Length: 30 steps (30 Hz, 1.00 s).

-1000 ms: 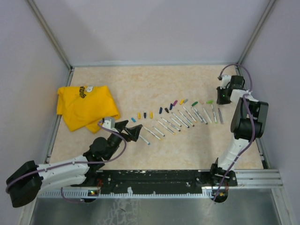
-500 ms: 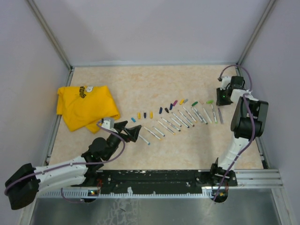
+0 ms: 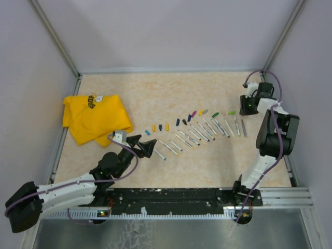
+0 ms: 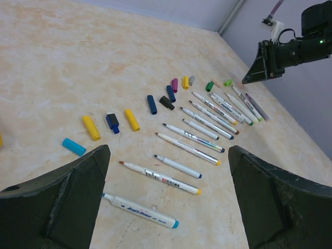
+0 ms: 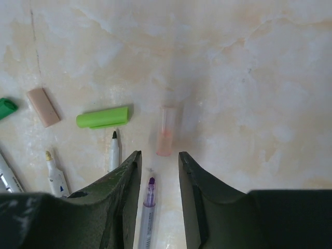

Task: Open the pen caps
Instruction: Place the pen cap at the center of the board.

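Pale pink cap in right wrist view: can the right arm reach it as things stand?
Probably yes. The pale pink cap lies just ahead of the right end effector, with the light green cap and purple-tipped pen apart from it. Jaws stand narrowly open, may need widening.

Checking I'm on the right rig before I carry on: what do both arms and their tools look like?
The left arm and right arm both mix white links with bulky black joints, each trailed by a purple cable. The left tool and right tool have dark, wedge-shaped fingers; a small green light glows behind the right tool.
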Each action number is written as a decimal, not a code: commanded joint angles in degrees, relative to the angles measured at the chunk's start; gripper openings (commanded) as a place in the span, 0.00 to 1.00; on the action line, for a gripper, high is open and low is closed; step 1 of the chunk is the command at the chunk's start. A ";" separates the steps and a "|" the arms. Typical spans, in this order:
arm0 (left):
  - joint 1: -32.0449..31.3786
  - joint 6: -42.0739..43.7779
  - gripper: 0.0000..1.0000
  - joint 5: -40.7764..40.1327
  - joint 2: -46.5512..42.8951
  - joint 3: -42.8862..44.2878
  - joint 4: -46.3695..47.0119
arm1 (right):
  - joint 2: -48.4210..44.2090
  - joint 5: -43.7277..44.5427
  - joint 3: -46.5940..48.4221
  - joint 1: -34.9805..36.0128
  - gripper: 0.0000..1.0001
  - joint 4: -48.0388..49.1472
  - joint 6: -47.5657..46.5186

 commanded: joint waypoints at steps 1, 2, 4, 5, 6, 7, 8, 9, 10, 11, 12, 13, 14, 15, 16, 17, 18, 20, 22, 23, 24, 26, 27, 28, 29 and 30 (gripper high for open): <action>0.24 -0.18 1.00 0.52 -0.74 0.04 -0.40 | -6.47 -1.41 0.69 -0.43 0.36 1.39 -1.13; 0.24 -0.10 1.00 0.62 -0.74 0.08 -0.41 | -7.04 -1.64 0.53 -0.43 0.36 1.30 -1.15; 0.23 0.00 1.00 0.64 -0.86 0.09 -0.53 | -7.98 -2.00 0.25 -0.42 0.36 1.21 -1.35; 0.24 0.03 1.00 0.64 -0.83 0.02 -0.57 | -8.53 -2.15 0.09 -0.42 0.36 1.26 -1.46; 0.20 0.04 1.00 0.60 -0.88 0.01 -0.66 | -9.02 -2.24 -0.12 -0.41 0.36 1.26 -1.56; 0.24 0.08 1.00 0.56 -0.99 0.00 -0.74 | -9.54 -2.38 -0.32 -0.47 0.36 1.31 -1.66; 0.24 0.06 1.00 0.57 -1.06 0.08 -0.85 | -10.20 -2.52 -0.46 -0.43 0.36 1.28 -1.76; 0.24 0.19 1.00 0.60 -1.10 0.07 -0.84 | -10.59 -2.72 -0.65 -0.43 0.36 1.31 -1.86; 0.24 0.22 1.00 0.57 -1.16 0.06 -0.84 | -11.05 -2.88 -0.83 -0.42 0.37 1.17 -1.93; 0.26 0.30 1.00 0.56 -1.10 0.06 -0.91 | -11.50 -3.21 -0.93 -0.42 0.37 1.03 -2.06; 0.24 0.34 1.00 0.55 -1.15 0.05 -0.93 | -11.83 -3.45 -1.08 -0.42 0.37 0.98 -2.21; 0.24 0.37 1.00 0.56 -1.13 0.07 -0.93 | -12.28 -3.65 -1.14 -0.44 0.37 0.79 -2.33; 0.24 0.33 1.00 0.63 -1.12 0.09 -0.93 | -12.70 -3.88 -1.26 -0.43 0.37 0.59 -2.44; 0.24 0.38 1.00 0.64 -1.15 0.09 -0.93 | -12.82 -4.10 -1.41 -0.47 0.37 0.42 -2.59; 0.24 0.43 1.00 0.64 -1.13 0.09 -0.93 | -13.81 -4.44 -1.54 -0.42 0.37 0.26 -2.75; 0.22 0.40 1.00 0.63 -1.06 0.07 -0.93 | -14.90 -4.79 -1.68 -0.42 0.37 0.07 -2.94; 0.24 0.54 1.00 0.64 -1.00 0.15 -0.93 | -15.58 -5.14 -1.74 -0.45 0.37 -0.19 -3.20; 0.23 0.67 1.00 0.71 -0.95 0.20 -0.93 | -16.70 -6.03 -1.91 -0.43 0.37 -0.84 -3.53; 0.24 0.82 1.00 0.75 -0.76 0.31 -0.93 | -17.86 -6.99 -2.00 -0.47 0.37 -1.58 -3.97; 0.24 0.88 1.00 0.80 -0.66 0.29 -0.97 | -18.47 -7.52 -2.01 -0.48 0.37 -1.97 -4.16; 0.24 0.95 1.00 0.81 -0.58 0.40 -0.98 | -19.07 -8.15 -2.02 -0.43 0.37 -2.42 -4.41; 0.24 0.98 1.00 0.91 -0.34 0.47 -0.93 | -20.38 -9.35 -2.09 -0.43 0.37 -3.35 -4.93; 0.28 1.03 1.00 0.97 -0.30 0.55 -0.89 | -20.97 -9.87 -2.16 -0.44 0.37 -3.81 -5.12; 0.20 1.09 1.00 0.99 -0.22 0.63 -0.85 | -21.78 -10.63 -2.18 -0.43 0.37 -4.26 -5.37; 0.19 1.10 1.00 1.03 -0.08 0.69 -0.84 | -22.33 -11.19 -2.26 -0.42 0.37 -4.61 -5.56; 0.24 1.10 1.00 1.00 0.07 0.69 -0.84 | -22.94 -11.88 -2.33 -0.40 0.37 -5.01 -5.67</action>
